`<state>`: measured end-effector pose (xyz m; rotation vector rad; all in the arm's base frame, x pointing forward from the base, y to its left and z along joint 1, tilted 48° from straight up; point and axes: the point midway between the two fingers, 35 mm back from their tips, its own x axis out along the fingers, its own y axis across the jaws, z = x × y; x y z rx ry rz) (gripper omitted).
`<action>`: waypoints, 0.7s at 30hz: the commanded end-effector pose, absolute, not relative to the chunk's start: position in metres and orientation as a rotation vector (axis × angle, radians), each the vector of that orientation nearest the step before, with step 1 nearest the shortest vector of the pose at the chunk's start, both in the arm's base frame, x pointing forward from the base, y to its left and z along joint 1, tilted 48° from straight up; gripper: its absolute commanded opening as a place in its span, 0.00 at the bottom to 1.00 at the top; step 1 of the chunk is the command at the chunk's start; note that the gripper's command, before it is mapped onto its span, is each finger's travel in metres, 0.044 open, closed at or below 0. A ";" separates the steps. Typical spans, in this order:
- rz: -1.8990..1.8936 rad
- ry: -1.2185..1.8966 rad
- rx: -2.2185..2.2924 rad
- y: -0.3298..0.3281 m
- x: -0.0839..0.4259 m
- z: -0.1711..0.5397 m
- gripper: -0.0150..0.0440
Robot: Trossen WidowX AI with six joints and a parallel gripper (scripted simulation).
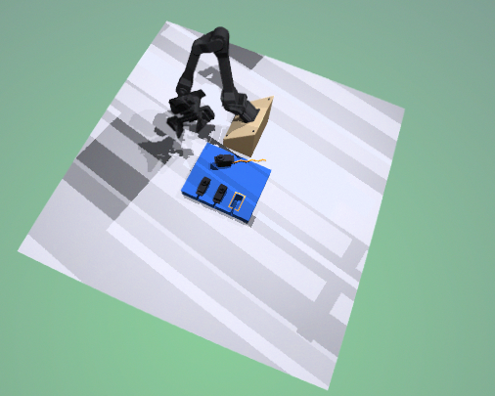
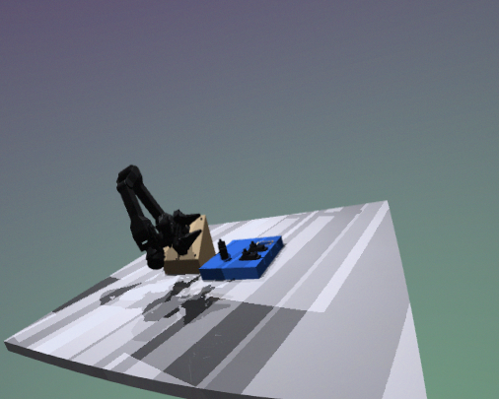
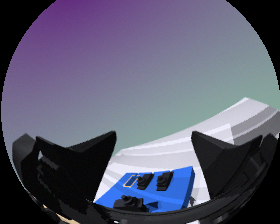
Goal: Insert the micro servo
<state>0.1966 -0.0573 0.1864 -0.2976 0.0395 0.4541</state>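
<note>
The loose black micro servo (image 1: 223, 160) (image 2: 223, 249) (image 3: 129, 202) rests on the blue deck (image 1: 249, 176) (image 2: 237, 273) (image 3: 183, 180), near the edge by the arm. It looks tall in the exterior view, as if on end; its shaft direction is unclear. Its orange cable (image 1: 249, 160) runs out past the deck's edge in the top view. The empty pocket (image 1: 237, 201) (image 3: 131, 181) has an orange outline and lies in line with two seated servos, near the far edge. My gripper (image 1: 191, 130) (image 2: 199, 224) (image 3: 155, 136) is open and empty, raised off to the side of the deck, not touching the servo.
Two seated black servos (image 1: 203, 186) (image 3: 164, 180) stand beside the pocket, the nearer one (image 1: 220, 194) (image 3: 145, 181) directly next to it. A tan wedge-shaped block (image 1: 243, 137) (image 2: 182, 267) under the arm's base stands close to the deck's edge.
</note>
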 end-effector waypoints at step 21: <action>0.711 0.439 -0.293 -0.027 0.207 0.124 1.00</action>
